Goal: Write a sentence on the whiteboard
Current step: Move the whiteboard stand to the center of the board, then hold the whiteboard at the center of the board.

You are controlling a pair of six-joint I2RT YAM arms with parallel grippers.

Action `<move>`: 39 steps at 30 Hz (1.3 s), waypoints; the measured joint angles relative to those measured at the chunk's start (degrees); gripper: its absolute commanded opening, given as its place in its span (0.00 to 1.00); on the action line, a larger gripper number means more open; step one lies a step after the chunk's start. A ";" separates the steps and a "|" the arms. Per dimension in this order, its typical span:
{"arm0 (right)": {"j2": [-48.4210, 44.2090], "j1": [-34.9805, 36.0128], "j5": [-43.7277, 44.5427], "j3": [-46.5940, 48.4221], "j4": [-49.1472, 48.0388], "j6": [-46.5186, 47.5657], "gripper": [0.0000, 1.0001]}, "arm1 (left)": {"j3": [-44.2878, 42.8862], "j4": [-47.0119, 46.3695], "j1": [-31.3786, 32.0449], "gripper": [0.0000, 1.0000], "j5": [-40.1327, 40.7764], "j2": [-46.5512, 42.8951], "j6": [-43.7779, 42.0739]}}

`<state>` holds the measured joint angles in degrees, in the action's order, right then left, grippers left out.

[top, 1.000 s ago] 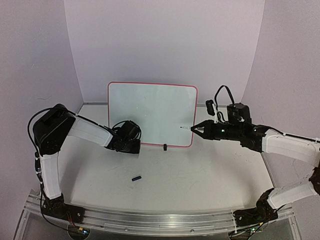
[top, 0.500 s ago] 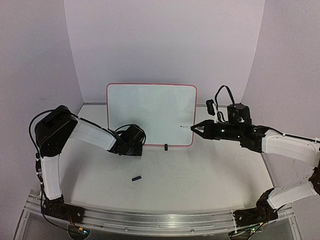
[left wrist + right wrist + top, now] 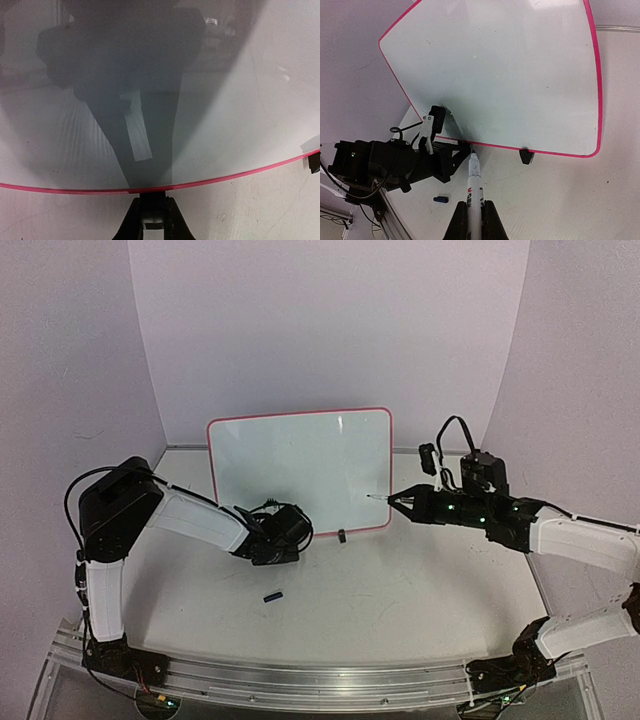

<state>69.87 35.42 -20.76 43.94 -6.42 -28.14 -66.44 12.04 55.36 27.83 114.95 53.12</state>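
1 whiteboard (image 3: 300, 465) upright on table (image 3: 400, 590), long axis left-right, face nearward

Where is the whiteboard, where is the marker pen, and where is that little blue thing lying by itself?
whiteboard (image 3: 300, 470), top view, the middle of its white face.
marker pen (image 3: 474, 172), right wrist view, on its white barrel.
little blue piece (image 3: 272, 595), top view, on its middle.

Whiteboard (image 3: 300, 468) glossy, smooth, reflective — table (image 3: 400, 590) matt white, faintly scuffed, speckled.
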 measured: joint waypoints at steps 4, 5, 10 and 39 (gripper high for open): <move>-0.09 0.00 0.26 -0.04 0.00 0.00 0.00 | 0.01 -0.24 0.56 0.36 -0.48 0.01 0.40; -0.19 0.00 0.28 -0.07 -0.01 0.00 0.00 | 0.19 -0.81 0.67 0.44 -0.87 -0.10 0.30; -1.23 0.00 0.33 -0.57 0.00 0.04 0.00 | 3.25 -4.25 2.26 0.73 -5.13 -2.92 -0.17; 5.58 2.60 -1.41 9.39 -3.60 0.36 0.00 | -2.15 28.14 -10.79 0.87 -28.16 -37.12 -30.32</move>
<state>75.44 38.02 -22.17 53.33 -10.01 -27.78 -68.59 40.19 44.56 -0.33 77.82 22.80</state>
